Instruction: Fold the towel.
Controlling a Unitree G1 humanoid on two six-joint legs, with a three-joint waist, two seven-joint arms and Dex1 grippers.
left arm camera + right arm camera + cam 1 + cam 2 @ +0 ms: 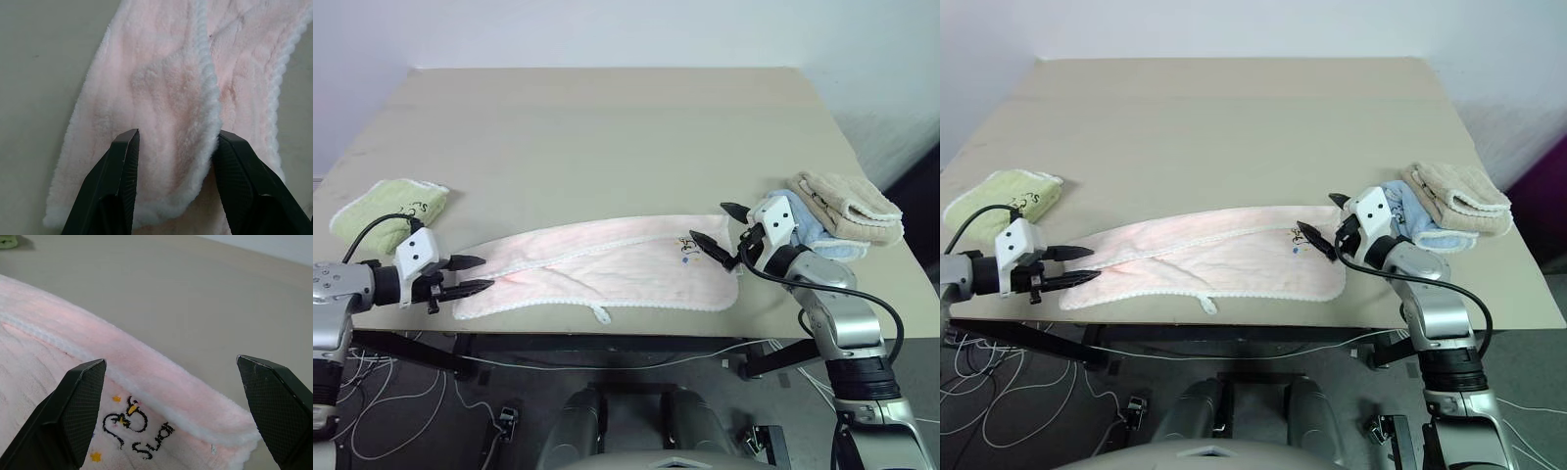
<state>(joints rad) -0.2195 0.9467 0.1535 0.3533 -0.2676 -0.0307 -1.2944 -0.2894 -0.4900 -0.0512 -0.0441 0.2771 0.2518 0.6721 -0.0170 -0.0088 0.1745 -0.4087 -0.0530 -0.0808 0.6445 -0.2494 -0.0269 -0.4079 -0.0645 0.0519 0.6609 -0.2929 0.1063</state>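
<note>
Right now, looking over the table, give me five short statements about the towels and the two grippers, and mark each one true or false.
1. The pink towel lies folded lengthwise on the table. True.
2. The right gripper is clamped shut on the towel. False: its jaws stand wide open over the embroidered end.
3. A light green towel sits at the table's left edge. True.
4. The beige towel lies on top of the pink one. False: it rests on a light blue towel at the right.
5. The left gripper is at the towel's left end. True.
</note>
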